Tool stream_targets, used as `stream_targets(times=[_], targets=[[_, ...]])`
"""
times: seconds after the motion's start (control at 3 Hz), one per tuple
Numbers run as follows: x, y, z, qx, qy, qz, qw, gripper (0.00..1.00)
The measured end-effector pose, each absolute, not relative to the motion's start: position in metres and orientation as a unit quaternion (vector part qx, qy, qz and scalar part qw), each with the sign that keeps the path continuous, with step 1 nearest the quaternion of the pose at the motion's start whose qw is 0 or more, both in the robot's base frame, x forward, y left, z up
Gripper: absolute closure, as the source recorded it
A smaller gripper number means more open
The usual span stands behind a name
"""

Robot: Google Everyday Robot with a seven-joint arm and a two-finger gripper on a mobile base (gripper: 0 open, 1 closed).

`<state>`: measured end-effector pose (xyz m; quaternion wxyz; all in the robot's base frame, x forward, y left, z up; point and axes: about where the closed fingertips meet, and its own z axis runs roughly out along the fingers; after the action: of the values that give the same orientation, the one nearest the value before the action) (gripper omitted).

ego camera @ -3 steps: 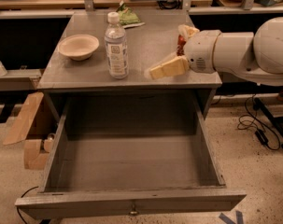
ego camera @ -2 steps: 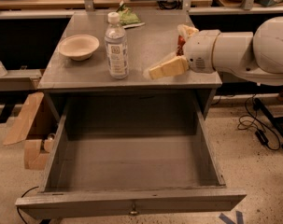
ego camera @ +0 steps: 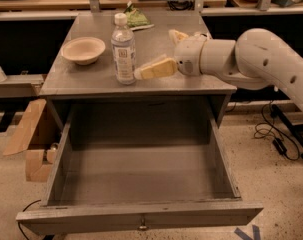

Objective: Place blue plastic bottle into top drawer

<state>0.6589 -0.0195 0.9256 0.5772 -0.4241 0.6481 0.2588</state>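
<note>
The blue plastic bottle (ego camera: 123, 49), clear with a white cap and a pale label, stands upright on the grey table top (ego camera: 91, 81) near its front edge. My gripper (ego camera: 154, 54) is over the table just right of the bottle, open and empty. Its near finger (ego camera: 153, 69) points left, and its tip is almost touching the bottle's lower part. The far finger (ego camera: 177, 35) sits behind it. The top drawer (ego camera: 141, 215) is pulled fully out below the table, with its inside bare and a small metal knob (ego camera: 141, 227) on the front panel.
A beige bowl (ego camera: 83, 49) sits left of the bottle. A green packet (ego camera: 136, 18) lies at the table's back. A cardboard box (ego camera: 28, 139) stands on the floor to the left. Cables (ego camera: 271, 134) lie on the floor to the right.
My gripper has moved left across the table top, so its near finger is now right beside the bottle. The bottle, bowl and drawer have not moved.
</note>
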Motion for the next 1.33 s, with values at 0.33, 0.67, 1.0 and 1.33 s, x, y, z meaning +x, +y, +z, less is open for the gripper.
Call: stream_targets(times=[0.33,0.67,1.0,1.33], targets=[[0.674,0.002,0.916,-0.424,0.642,0.279,0.574,0.00],[0.687,0.022,0.911,-0.426,0.634,0.294,0.574,0.00],[0.703,0.043,0.911,-0.429,0.617,0.310,0.582,0.01],[0.709,0.055,0.917,-0.430,0.605,0.323,0.588,0.24]])
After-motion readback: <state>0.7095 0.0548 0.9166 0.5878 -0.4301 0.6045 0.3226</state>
